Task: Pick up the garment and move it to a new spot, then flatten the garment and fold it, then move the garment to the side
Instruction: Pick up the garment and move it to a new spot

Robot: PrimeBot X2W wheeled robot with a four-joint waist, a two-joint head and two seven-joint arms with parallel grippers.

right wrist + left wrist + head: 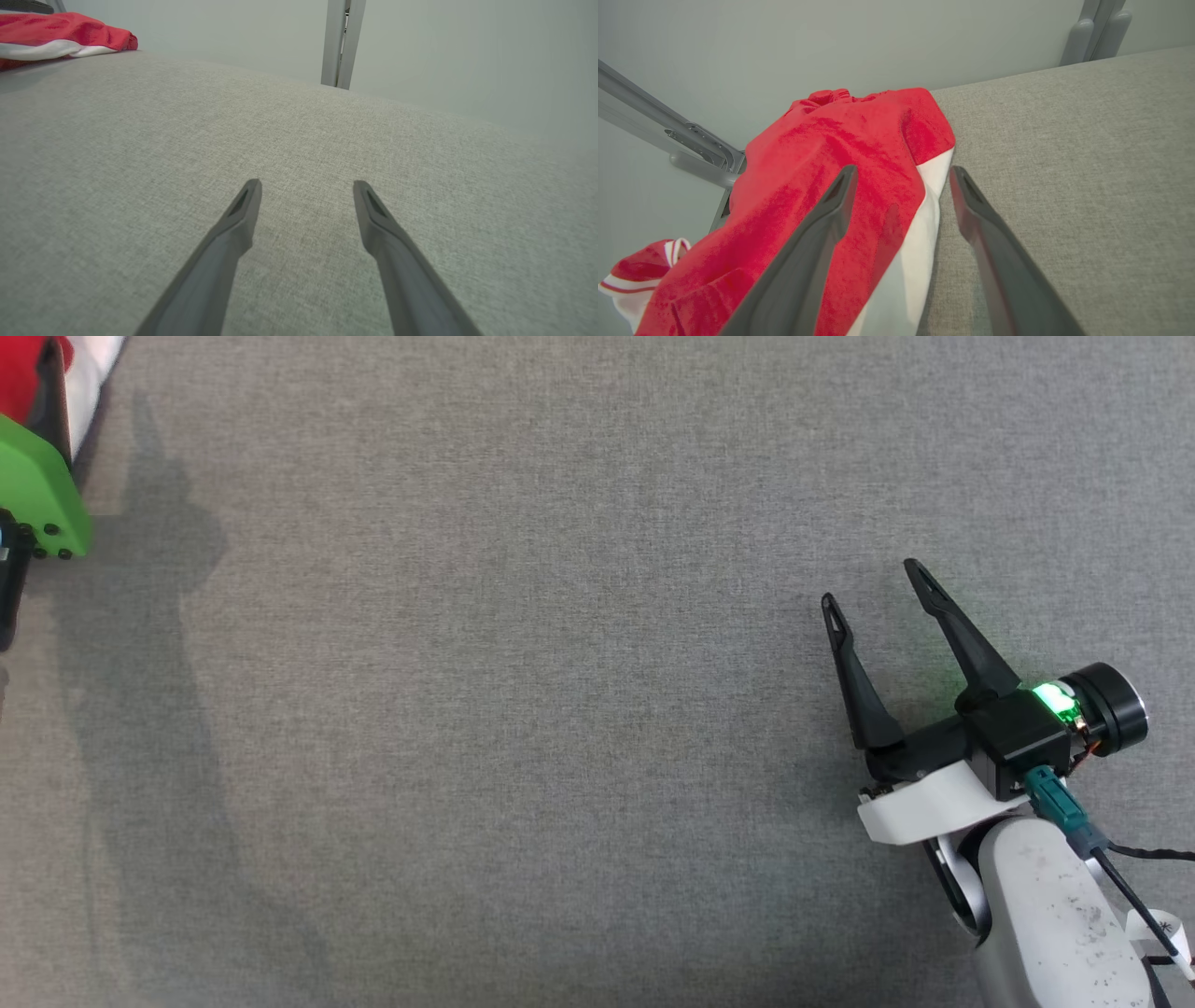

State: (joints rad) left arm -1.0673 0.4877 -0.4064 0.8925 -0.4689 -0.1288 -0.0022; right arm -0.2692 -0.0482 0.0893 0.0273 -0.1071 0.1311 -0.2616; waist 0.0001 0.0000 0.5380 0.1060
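the left tool [901, 173] is seen with its jaws spread wide and nothing held between them. the right tool [868, 583] is likewise fully open and empty, placed at 4 o'clock in the head view over the bare surface [523, 728].

the garment [831, 163], red with a white panel, is found at the edge of the grey cloth-covered surface, at 10 o'clock in the head view and at 11 o'clock in the right wrist view. in the left wrist view it is spread from 12 o'clock down to 7 o'clock. one finger of the left tool is seen over the red pile and the other over bare surface, with the white border running between them. whether the cloth is touched cannot be told. a striped cuff [640, 273] is seen hanging past the edge at 8 o'clock.

the garment is judged to be soft, light and limp, with a plush face that should give good friction. no stiffness is to be expected: it will sag, bunch and trail when lifted, and the overhanging part may drag on the edge.

the white border between the fingers is recommended as the hold, with several layers pinched together, since a single thin layer may slip out. the pick-up is judged not yet begun
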